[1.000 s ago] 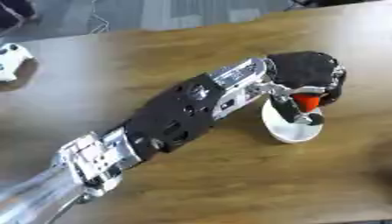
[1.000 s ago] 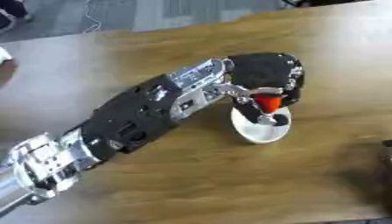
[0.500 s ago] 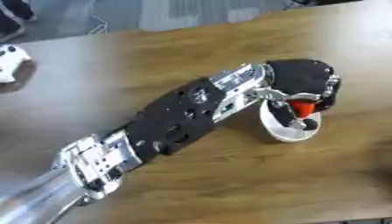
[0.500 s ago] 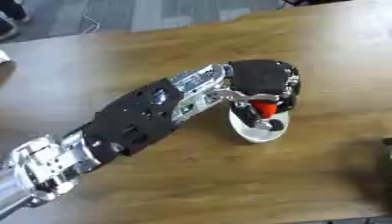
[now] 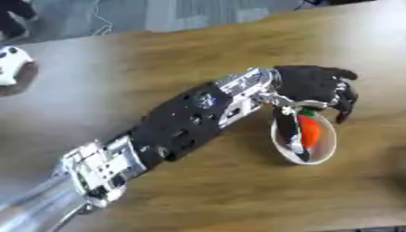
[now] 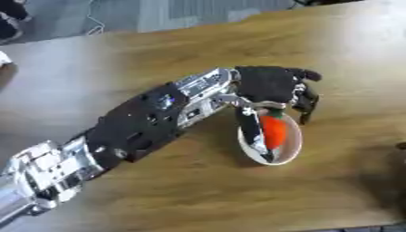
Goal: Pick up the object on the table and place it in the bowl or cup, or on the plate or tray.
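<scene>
Left eye view, carrot [image 5: 310, 130] in bowl [image 5: 324, 152], beside left hand [image 5: 311, 84] thumb

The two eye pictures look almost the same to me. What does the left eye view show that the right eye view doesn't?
Only the left eye view shows more than a sliver of a white object, with its dark shadow beside it, at the table's left edge. Only the right eye view shows a small dark shape at its right edge. Both show the black left hand over the small white bowl on the brown wooden table, with the orange object lying inside the bowl.
</scene>
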Controlling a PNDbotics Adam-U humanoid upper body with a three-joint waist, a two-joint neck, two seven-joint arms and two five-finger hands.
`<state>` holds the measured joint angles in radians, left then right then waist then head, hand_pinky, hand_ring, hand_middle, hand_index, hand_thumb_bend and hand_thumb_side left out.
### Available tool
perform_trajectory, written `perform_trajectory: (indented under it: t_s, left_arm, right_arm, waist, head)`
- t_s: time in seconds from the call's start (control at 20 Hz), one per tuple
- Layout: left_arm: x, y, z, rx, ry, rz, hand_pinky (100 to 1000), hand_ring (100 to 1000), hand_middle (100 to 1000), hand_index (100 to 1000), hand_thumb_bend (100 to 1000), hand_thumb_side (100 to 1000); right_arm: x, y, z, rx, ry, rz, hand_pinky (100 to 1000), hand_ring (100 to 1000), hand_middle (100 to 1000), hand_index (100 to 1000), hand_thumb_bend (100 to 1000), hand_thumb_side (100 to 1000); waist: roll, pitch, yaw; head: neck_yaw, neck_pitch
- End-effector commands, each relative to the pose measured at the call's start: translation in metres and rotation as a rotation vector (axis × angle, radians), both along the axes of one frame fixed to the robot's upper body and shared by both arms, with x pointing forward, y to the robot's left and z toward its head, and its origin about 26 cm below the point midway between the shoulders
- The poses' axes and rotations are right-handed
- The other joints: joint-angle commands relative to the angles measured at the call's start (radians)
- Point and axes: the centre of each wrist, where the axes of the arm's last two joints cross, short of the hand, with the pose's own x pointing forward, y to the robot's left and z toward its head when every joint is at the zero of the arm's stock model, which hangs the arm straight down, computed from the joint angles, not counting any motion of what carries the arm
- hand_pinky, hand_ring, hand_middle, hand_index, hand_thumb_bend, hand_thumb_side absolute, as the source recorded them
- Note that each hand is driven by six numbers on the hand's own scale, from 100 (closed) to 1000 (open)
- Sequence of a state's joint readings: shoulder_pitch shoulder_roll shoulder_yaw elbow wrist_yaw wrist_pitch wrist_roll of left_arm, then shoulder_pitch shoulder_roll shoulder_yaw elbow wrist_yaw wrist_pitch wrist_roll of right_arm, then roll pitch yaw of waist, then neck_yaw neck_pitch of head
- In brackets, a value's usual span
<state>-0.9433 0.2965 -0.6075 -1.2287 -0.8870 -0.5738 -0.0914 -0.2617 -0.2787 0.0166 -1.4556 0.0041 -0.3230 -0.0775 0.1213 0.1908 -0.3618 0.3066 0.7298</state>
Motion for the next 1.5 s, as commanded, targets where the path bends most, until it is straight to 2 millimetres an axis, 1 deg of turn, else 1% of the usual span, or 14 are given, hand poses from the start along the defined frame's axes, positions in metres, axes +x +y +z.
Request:
perform_trajectory:
  t_s: [0.05,0.15,0.3,0.35,0.45,0.5,0.6,0.7,0.9,0.95,1.1,1.15,1.25,1.5]
  left_arm:
    - [0.0,0.0,0.007,-0.013,-0.01,-0.034,1000,741,729,774,906,896]
    - [0.001,0.0,0.007,-0.013,-0.009,-0.038,1000,718,716,768,899,923]
    - [0.001,0.001,0.008,-0.014,-0.011,-0.039,1000,619,669,746,893,927]
    - [0.002,0.001,0.008,-0.016,-0.012,-0.038,1000,578,636,722,890,922]
    - [0.001,0.002,0.011,-0.027,-0.019,-0.035,1000,508,574,651,845,837]
    - [0.001,0.003,0.013,-0.032,-0.026,-0.03,1000,478,547,634,790,791]
    - [0.0,0.006,0.018,-0.044,-0.043,-0.024,1000,437,516,615,758,762]
    - [-0.003,0.008,0.03,-0.081,-0.074,-0.025,952,395,473,592,768,770]
    - [-0.017,0.011,0.06,-0.162,-0.132,-0.04,885,382,454,589,777,780]
    - [-0.021,0.011,0.065,-0.176,-0.136,-0.044,885,382,454,589,777,780]
    - [-0.032,0.013,0.075,-0.231,-0.12,-0.048,815,394,452,589,759,773]
    - [-0.035,0.015,0.077,-0.245,-0.11,-0.047,810,395,453,589,758,773]
    - [-0.04,0.022,0.079,-0.269,-0.082,-0.025,763,415,479,587,736,760]
    - [-0.044,0.04,0.075,-0.306,-0.001,0.041,765,407,472,580,714,745]
  right_arm:
    - [0.002,-0.005,0.015,-0.014,-0.05,-0.01,852,529,1000,714,100,338]
    - [0.002,-0.006,0.015,-0.014,-0.051,-0.014,851,529,1000,715,100,338]
    - [0.002,-0.006,0.013,-0.014,-0.046,-0.017,850,528,999,714,100,338]
    - [0.002,-0.006,0.013,-0.014,-0.045,-0.017,850,527,999,714,100,338]
    - [0.001,-0.007,0.011,-0.014,-0.039,-0.021,850,527,999,714,100,337]
    - [0.001,-0.008,0.01,-0.014,-0.036,-0.023,849,526,999,714,100,337]
    - [0.0,-0.008,0.009,-0.015,-0.033,-0.026,849,526,999,714,100,337]
    - [-0.001,-0.01,0.008,-0.015,-0.027,-0.031,849,525,999,714,100,337]
    - [-0.003,-0.012,0.003,-0.016,-0.013,-0.043,848,524,998,714,100,337]
    - [-0.003,-0.013,0.002,-0.016,-0.01,-0.045,848,524,998,714,100,337]
    - [-0.005,-0.015,-0.002,-0.017,0.006,-0.054,848,523,998,714,100,337]
    - [-0.006,-0.016,-0.003,-0.016,0.009,-0.056,848,523,998,714,100,337]
    - [-0.007,-0.016,-0.005,-0.014,0.013,-0.056,847,523,996,713,100,338]
    - [-0.009,-0.014,-0.009,-0.01,0.024,-0.054,845,521,993,713,100,339]
  waist:
    - [-0.006,-0.017,0.001]
    - [-0.006,-0.018,0.002]
    - [-0.006,-0.021,0.004]
    - [-0.006,-0.022,0.004]
    - [-0.006,-0.024,0.007]
    - [-0.007,-0.026,0.009]
    - [-0.007,-0.029,0.012]
    - [-0.008,-0.033,0.017]
    - [-0.011,-0.045,0.03]
    - [-0.012,-0.048,0.032]
    - [-0.018,-0.063,0.052]
    - [-0.02,-0.067,0.059]
    - [-0.026,-0.077,0.079]
    - [-0.044,-0.102,0.135]
  head:
    - [-0.009,0.003]
    - [-0.008,0.004]
    - [-0.008,0.005]
    - [-0.008,0.005]
    - [-0.008,0.005]
    - [-0.007,0.006]
    - [-0.006,0.007]
    - [-0.007,0.008]
    - [-0.008,0.01]
    - [-0.008,0.01]
    - [-0.011,0.012]
    - [-0.013,0.013]
    - [-0.019,0.011]
    - [-0.027,0.001]
